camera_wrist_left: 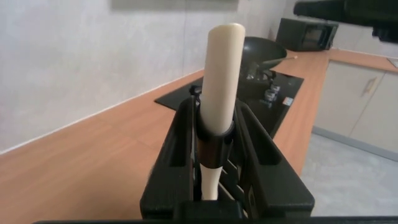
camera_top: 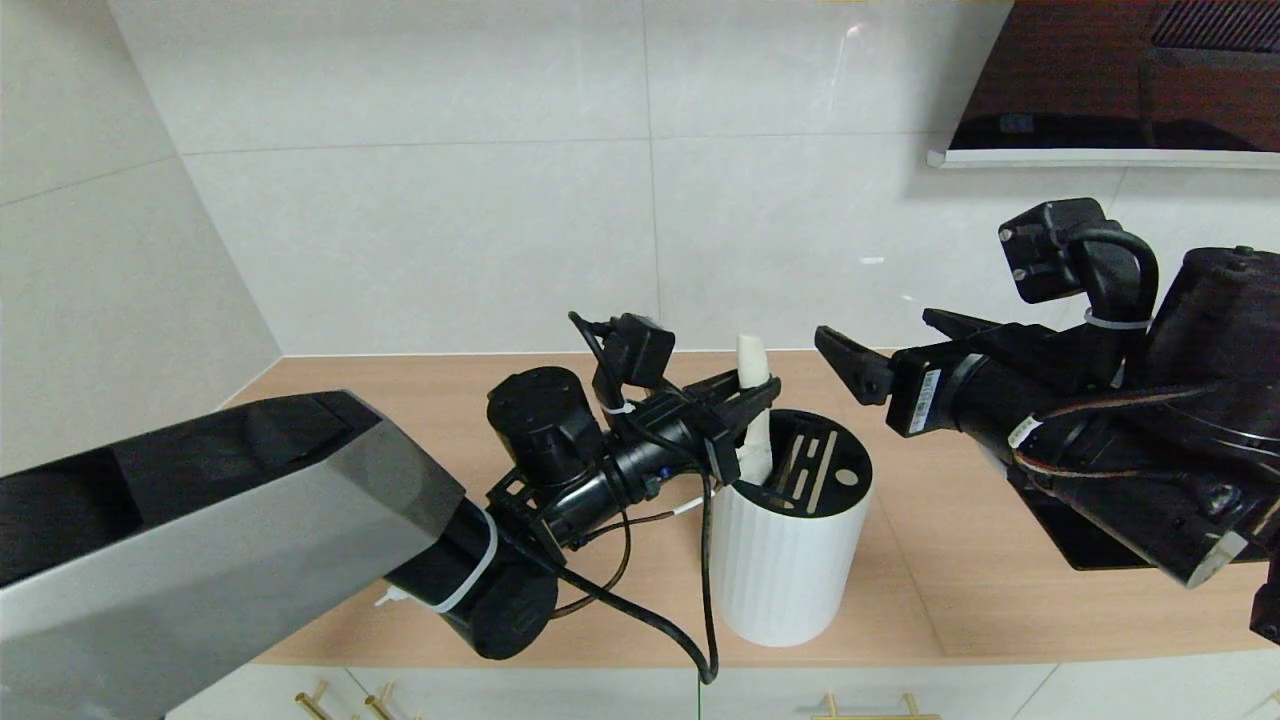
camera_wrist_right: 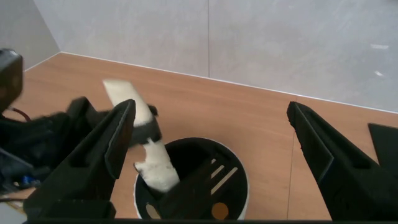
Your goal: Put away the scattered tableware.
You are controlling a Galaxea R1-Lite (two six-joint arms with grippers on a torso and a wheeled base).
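Gripping the cream-handled utensil (camera_top: 751, 362) upright in the left gripper's (camera_top: 755, 400) closed fingers, lower end already down in the open compartment of the white holder (camera_top: 790, 560) on the surface (camera_top: 940, 560), right gripper (camera_top: 872, 325) spread empty nearby.

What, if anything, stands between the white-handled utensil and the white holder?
Nothing visible. The left end effector grips the utensil, whose lower end already sits in the open compartment of the holder. The right end effector hangs open off to the side.
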